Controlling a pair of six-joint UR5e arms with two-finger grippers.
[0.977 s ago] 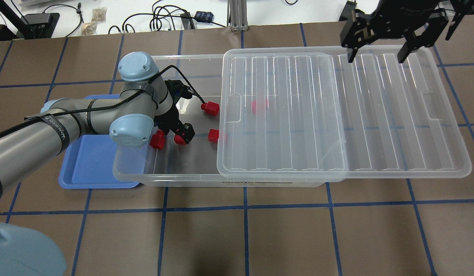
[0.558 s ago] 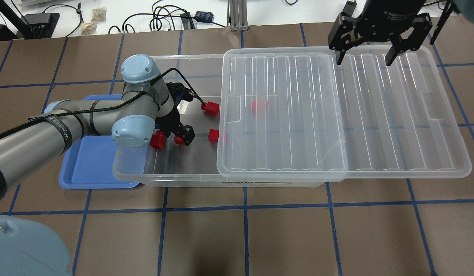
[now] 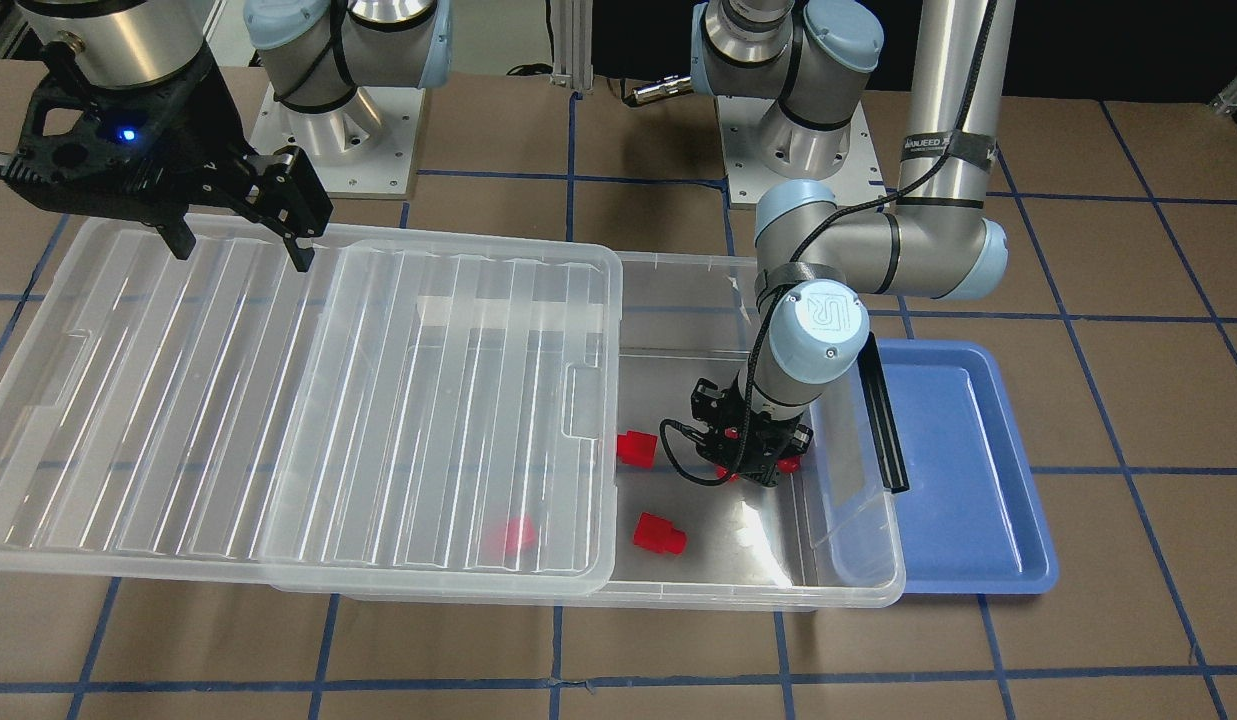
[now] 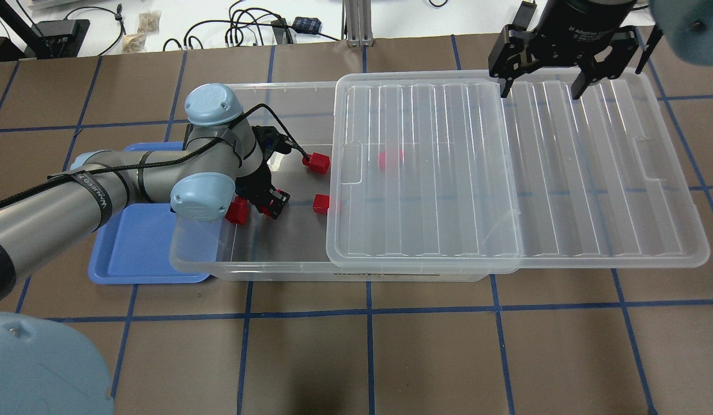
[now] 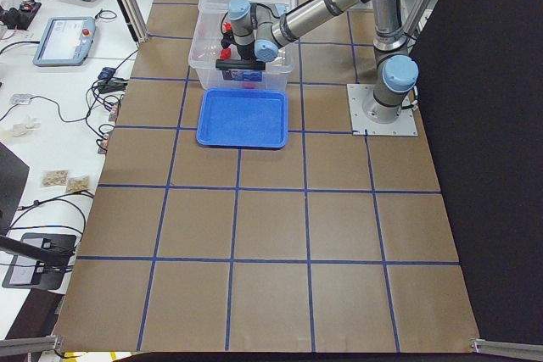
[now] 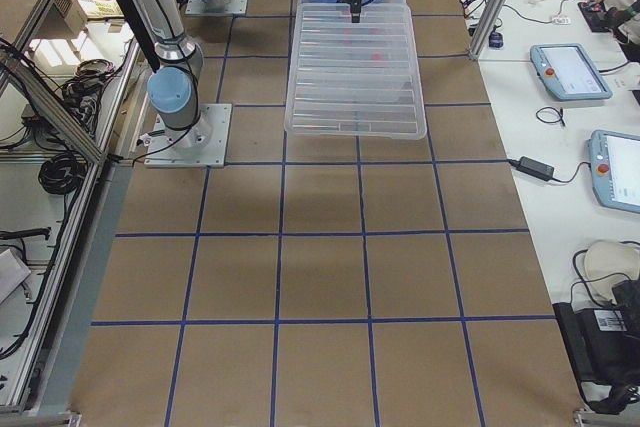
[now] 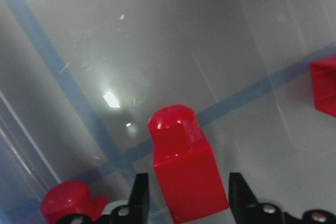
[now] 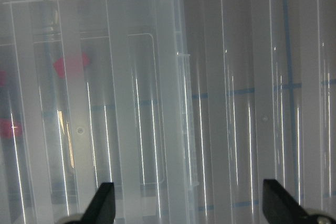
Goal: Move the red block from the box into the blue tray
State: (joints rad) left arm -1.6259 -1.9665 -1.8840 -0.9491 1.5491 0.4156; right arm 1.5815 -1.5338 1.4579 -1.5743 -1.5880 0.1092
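Observation:
My left gripper (image 4: 270, 203) reaches down into the open end of the clear box (image 4: 275, 268). In the left wrist view its fingers (image 7: 139, 198) are closing around a red block (image 7: 184, 177) that stands on the box floor. Another red block (image 4: 237, 211) lies just beside it, and two more (image 4: 317, 163) (image 4: 321, 203) lie near the lid's edge. One red block (image 4: 391, 159) shows blurred under the lid (image 4: 592, 173). The blue tray (image 4: 137, 253) sits beside the box, partly under my left arm. My right gripper (image 4: 539, 89) is open and empty above the lid's far edge.
The ribbed clear lid (image 3: 278, 400) is slid sideways and covers most of the box, overhanging its end. A black bar latch (image 3: 881, 410) stands at the box end next to the blue tray (image 3: 963, 500). Cables and devices lie beyond the table's far edge.
My left gripper's fingers have closed in on the red block. My right gripper has moved left and slightly away from the table's far edge, staying open.

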